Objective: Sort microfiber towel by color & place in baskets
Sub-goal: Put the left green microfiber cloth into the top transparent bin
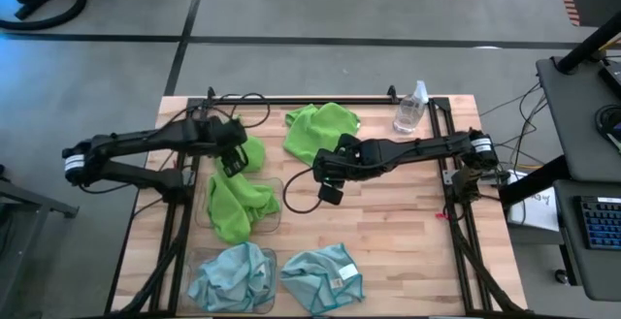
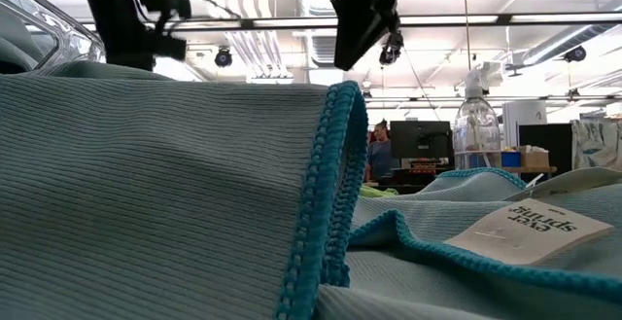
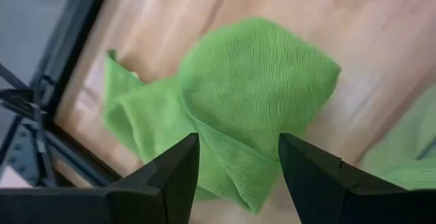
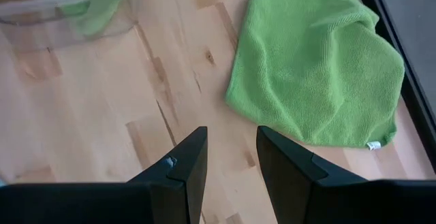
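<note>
Left gripper point(image 1: 231, 167) hangs over a crumpled green towel point(image 1: 250, 152) lying on the table at the far left; fingers point(image 3: 170, 176) spread, nothing between them. The left wrist view puts that cloth point(image 3: 238, 108) right below the open jaws.

Right gripper point(image 1: 330, 185) sits mid-table above bare wood, fingers point(image 4: 180, 166) apart and empty. A second green towel point(image 1: 323, 130) lies spread at the far centre, just beyond it; the right wrist view shows that towel point(image 4: 317, 67) flat on the planks, a small white tag at one corner.

Far basket point(image 1: 275, 188), left of centre, holds a bunched green towel point(image 1: 236, 207) that spills over its rim. Near basket point(image 1: 199, 261), at the near-left corner, holds a pale blue towel point(image 1: 231, 278). Another blue towel point(image 1: 323, 275) with a white tag lies on the table just right of it, outside the basket.

Low view is mostly filled by blue cloth point(image 2: 165, 194) and the tag point(image 2: 530, 228).

Clear spray bottle point(image 1: 411, 109) stands at the far right of the table, well apart from both grippers.
</note>
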Motion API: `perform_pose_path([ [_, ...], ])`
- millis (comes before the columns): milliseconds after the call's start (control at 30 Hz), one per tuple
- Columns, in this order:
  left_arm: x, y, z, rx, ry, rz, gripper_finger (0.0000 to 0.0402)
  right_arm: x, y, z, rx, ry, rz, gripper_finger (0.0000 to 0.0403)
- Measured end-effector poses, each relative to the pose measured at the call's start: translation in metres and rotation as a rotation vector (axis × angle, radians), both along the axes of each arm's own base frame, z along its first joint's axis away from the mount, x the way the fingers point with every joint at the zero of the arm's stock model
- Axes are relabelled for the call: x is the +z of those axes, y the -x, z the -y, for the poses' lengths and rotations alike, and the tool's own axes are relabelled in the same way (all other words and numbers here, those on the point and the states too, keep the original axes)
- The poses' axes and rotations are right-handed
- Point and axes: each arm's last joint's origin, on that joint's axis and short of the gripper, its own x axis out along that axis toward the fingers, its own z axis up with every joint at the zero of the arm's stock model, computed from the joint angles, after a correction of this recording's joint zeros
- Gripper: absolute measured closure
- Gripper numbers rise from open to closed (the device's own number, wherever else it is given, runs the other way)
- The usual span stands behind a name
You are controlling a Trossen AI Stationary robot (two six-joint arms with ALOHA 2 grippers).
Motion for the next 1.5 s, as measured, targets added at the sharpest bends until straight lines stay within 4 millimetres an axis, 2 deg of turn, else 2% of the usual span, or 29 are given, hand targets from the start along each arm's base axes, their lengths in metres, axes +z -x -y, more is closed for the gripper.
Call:
perform_pose_path([
  [200,-0.020,-0.013,-0.017,-0.007,0.028,-0.054,0.0216,-0.018,0.004,0.002,0.027,0.018,-0.072,0.0280],
  [467,-0.027,-0.029,-0.040,-0.048,0.048,-0.093,0.0216,-0.036,0.009,0.009,0.033,0.030,-0.145,0.0280],
  [667,-0.042,-0.023,-0.062,0.002,0.117,-0.128,0.0216,-0.038,0.009,0.012,0.030,0.035,-0.154,0.0280],
  [900,-0.057,-0.024,-0.080,-0.007,0.210,-0.082,0.0216,-0.038,0.009,0.015,0.031,0.037,-0.153,0.0280],
  [1300,-0.100,-0.031,-0.092,-0.003,0.351,-0.206,0.0216,-0.039,0.009,0.015,0.052,0.045,-0.160,0.0280],
  [1500,-0.111,-0.034,-0.094,0.000,0.384,-0.246,0.0222,-0.039,0.009,0.015,0.056,0.047,-0.158,0.0280],
])
